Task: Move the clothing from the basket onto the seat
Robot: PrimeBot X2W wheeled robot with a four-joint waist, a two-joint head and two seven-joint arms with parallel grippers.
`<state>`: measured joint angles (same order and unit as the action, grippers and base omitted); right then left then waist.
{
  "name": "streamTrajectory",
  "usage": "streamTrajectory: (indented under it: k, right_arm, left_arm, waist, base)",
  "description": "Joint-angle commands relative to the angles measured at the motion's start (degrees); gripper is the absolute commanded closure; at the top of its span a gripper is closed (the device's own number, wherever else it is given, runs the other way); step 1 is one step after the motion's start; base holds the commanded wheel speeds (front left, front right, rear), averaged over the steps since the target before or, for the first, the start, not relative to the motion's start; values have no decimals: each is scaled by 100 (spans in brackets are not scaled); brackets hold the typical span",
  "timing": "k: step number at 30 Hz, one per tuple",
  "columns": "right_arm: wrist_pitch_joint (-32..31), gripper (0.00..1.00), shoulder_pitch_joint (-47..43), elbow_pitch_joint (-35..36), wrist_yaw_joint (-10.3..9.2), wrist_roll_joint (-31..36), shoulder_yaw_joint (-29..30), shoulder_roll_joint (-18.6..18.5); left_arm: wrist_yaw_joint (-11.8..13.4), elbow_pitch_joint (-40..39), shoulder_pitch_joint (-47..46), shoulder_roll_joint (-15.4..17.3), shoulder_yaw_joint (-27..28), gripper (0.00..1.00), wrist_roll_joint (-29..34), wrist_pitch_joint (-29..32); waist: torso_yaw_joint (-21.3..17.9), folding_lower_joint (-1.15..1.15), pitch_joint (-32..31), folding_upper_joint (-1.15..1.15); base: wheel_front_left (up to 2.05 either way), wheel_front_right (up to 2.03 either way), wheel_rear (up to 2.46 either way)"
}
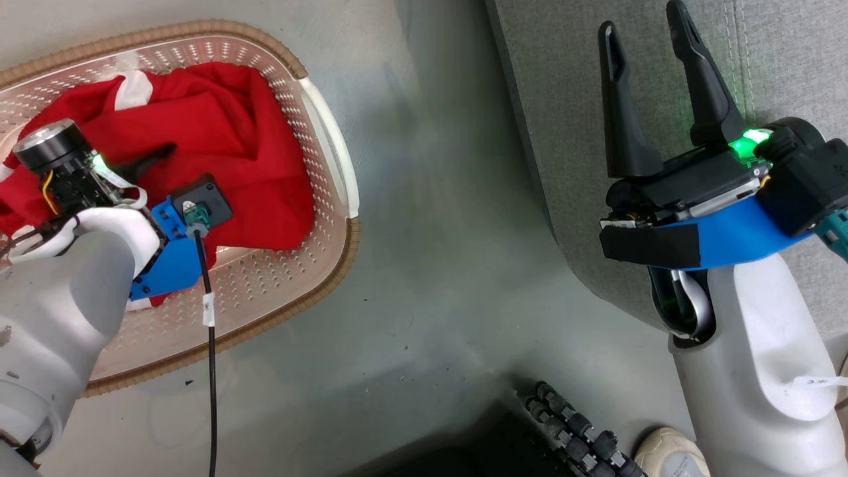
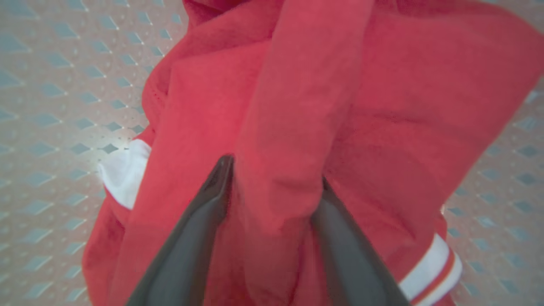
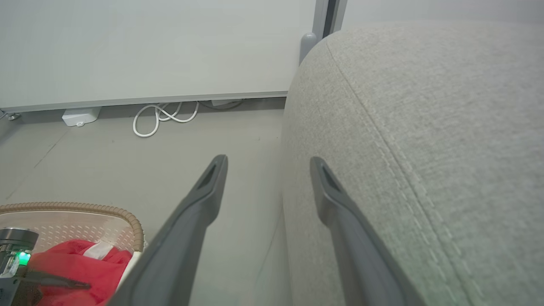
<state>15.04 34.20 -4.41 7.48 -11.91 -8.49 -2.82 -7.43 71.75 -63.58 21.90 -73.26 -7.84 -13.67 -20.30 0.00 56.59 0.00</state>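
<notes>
The clothing (image 1: 225, 132) lies heaped in the basket (image 1: 331, 172). The left hand (image 2: 275, 170) stands wide, fingers astride a red fold, not yet pinched: the grasp is in hand. Next: close, lift, carry to the seat (image 1: 563, 99), where the right hand (image 1: 642, 16) hovers open, empty.

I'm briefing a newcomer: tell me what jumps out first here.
Bright red clothing heaped in the cream perforated laundry basket at the left grabs the eye, with the left gripper straddling a fold of it. At the right, the right gripper hangs open at the edge of the grey sofa seat.
</notes>
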Motion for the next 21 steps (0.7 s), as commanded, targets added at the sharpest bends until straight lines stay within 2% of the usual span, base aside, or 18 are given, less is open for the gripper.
streamTrajectory:
  k: [1,11,21]
  right_arm:
    - [21,0,14,-10,3,17,18,-12]
    - [22,0,31,-58,3,86,54,-12]
    - [22,0,-49,-142,3,278,180,-13]
  left_arm:
    - [-6,12,-86,0,-20,100,43,-3]
    - [-6,-11,-31,-164,-26,100,-36,-67]
    - [-6,-458,-28,-426,43,100,-696,-158]
  waist:
    - [10,0,-2,0]
    - [102,0,-103,0]
    - [413,0,-499,0]
  base:
    - [0,0,0]
    - [0,0,0]
    - [0,0,0]
